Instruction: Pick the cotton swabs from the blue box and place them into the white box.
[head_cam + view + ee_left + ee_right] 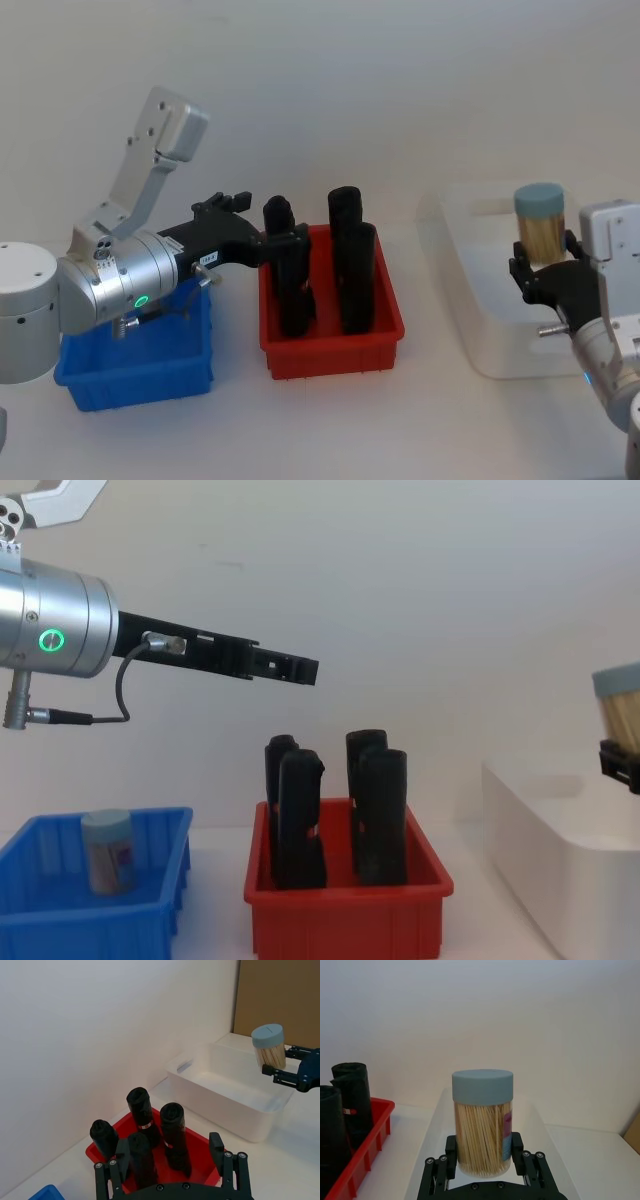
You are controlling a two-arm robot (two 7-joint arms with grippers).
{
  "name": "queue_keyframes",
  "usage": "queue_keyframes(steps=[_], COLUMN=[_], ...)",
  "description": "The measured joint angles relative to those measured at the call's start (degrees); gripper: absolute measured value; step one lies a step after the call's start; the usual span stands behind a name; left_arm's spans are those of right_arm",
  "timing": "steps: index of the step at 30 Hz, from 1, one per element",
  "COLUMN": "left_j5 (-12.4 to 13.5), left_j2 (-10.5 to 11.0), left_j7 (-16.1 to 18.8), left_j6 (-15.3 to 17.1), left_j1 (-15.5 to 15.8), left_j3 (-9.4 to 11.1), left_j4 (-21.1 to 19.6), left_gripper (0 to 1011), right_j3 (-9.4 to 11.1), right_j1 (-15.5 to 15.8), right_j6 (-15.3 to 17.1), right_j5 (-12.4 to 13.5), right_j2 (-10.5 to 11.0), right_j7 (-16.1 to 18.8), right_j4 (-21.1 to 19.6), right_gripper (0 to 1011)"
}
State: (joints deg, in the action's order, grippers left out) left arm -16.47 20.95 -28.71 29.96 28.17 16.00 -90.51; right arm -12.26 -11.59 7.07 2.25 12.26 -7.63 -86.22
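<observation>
The right pincer [484, 1154] is closed on one tub of cotton swabs [482, 1120]. Its two fingers press the clear wall low on both sides. The tub is upright, with the pale blue lid on top. The pincer holds it in the air above the white box [478, 300], higher than the rim, and nothing stands between the tub and the box below.

The left pincer [169, 1151] hangs high over the table [430, 420], with its fingers wide apart and nothing between them. It points across the near-left corner of the red bin [335, 350], which stands between the two boxes. Four black rolls [383, 810] stand upright in this bin, and their tops are lower than the left pincer.

The blue box [60, 920] is on the robot's left, just beside the red bin and under the left arm. A second tub [107, 852] stands upright inside it.
</observation>
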Motion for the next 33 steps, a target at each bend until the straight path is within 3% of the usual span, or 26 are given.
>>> queue_keyframes(steps=[10, 19, 23, 33], left_j5=[0.0, 0.0, 0.0, 0.0], left_j2=[0.0, 0.0, 0.0, 0.0], left_j7=[0.0, 0.0, 0.0, 0.0], left_j6=[0.0, 0.0, 0.0, 0.0], left_j1=[0.0, 0.0, 0.0, 0.0], left_j3=[0.0, 0.0, 0.0, 0.0], left_j4=[0.0, 0.0, 0.0, 0.0], left_gripper=[1004, 1004, 1004, 1004], right_j3=[1.0, 1.5, 1.6, 1.7], right_j1=[-1.1, -1.6, -1.7, -1.4], right_j6=[-1.4, -2.8, -3.4, -4.8], right_j5=[1.5, 2.0, 2.0, 1.7], right_j2=[0.2, 0.1, 0.0, 0.0], right_j7=[1.7, 3.0, 3.4, 3.8], right_j4=[4.3, 6.7, 7.1, 6.5], right_gripper=[653, 926, 1002, 1002])
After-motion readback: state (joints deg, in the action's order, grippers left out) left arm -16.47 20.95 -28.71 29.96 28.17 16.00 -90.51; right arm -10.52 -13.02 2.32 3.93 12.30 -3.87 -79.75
